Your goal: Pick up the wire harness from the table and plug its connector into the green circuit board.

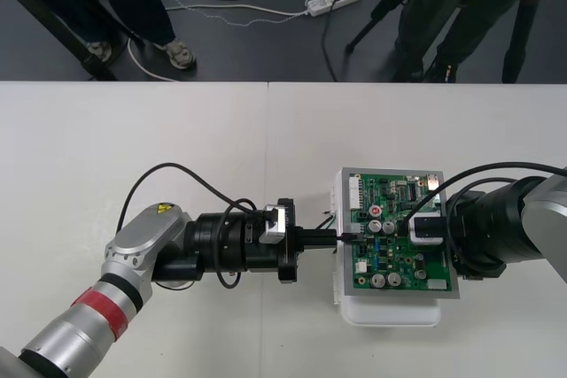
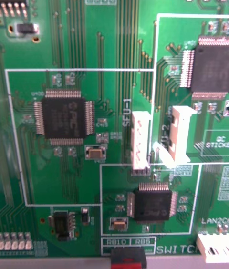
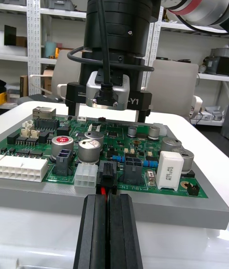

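Observation:
The green circuit board (image 1: 403,258) lies on its white base (image 1: 390,314) right of the table's middle. My left gripper (image 1: 341,236) reaches in level from the left to the board's left edge. In the left wrist view it (image 3: 107,198) is shut on the harness's red and black wires, and the black plug (image 3: 107,176) sits against a socket on the board's (image 3: 119,133) near edge beside a white connector. I cannot tell whether the plug is fully in. My right gripper (image 1: 423,227) hangs over the board's right part, and its (image 3: 109,118) two fingers stand apart.
The right wrist view looks straight down on the board (image 2: 95,59), with black chips and white connectors (image 2: 141,140). Tall capacitors (image 3: 88,150) and a white resistor (image 3: 169,169) stand close behind the plug. Bare table stretches to the left and front.

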Controlling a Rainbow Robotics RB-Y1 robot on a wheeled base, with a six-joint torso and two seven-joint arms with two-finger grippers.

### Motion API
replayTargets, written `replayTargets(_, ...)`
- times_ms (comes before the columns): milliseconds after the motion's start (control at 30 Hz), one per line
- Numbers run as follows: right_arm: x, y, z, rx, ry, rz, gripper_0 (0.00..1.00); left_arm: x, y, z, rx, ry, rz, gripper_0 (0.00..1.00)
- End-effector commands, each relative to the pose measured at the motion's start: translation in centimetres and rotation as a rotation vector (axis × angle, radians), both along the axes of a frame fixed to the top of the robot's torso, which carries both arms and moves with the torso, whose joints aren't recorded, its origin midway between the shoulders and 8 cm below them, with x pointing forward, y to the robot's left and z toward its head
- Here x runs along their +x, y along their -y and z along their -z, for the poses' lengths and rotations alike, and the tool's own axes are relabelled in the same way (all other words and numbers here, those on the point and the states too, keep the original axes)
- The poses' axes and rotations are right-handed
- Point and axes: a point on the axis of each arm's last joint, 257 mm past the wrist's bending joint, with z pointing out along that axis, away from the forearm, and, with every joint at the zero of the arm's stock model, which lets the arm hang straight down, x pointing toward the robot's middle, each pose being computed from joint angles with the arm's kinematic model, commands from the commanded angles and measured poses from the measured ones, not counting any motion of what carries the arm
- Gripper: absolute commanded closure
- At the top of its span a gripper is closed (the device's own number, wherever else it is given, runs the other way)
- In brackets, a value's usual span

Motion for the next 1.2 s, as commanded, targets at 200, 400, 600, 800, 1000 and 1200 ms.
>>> replayTargets(200, -0.6, -3.2, -0.7, 0.059, 0.012, -0.065, 0.0, -0.6, 2.5, -2.8, -0.035, 0.089, 0.047, 0.95)
replayTargets(400, -0.1, -2.4, -1.2, 0.046, 0.026, -0.064, 0.0, -0.1, 1.7, -2.9, -0.035, 0.078, 0.036, 0.11)
replayTargets(600, 0.2, -1.7, -1.6, 0.035, 0.036, -0.065, 0.0, 0.6, 0.3, -2.8, -0.029, 0.067, 0.018, 0.0)
replayTargets(800, 0.5, -0.9, -2.2, 0.027, 0.045, -0.071, 0.0, 1.0, -0.8, -2.9, -0.019, 0.063, 0.007, 0.0)
replayTargets(1000, -0.2, 0.7, -2.6, 0.001, 0.018, -0.099, 0.0, 1.6, -1.8, -2.7, -0.002, 0.063, -0.003, 0.0)
replayTargets(1200, -0.5, 3.7, -4.2, -0.032, 0.003, -0.106, 0.0, 2.6, -4.7, -2.1, 0.053, 0.073, -0.027, 0.0)
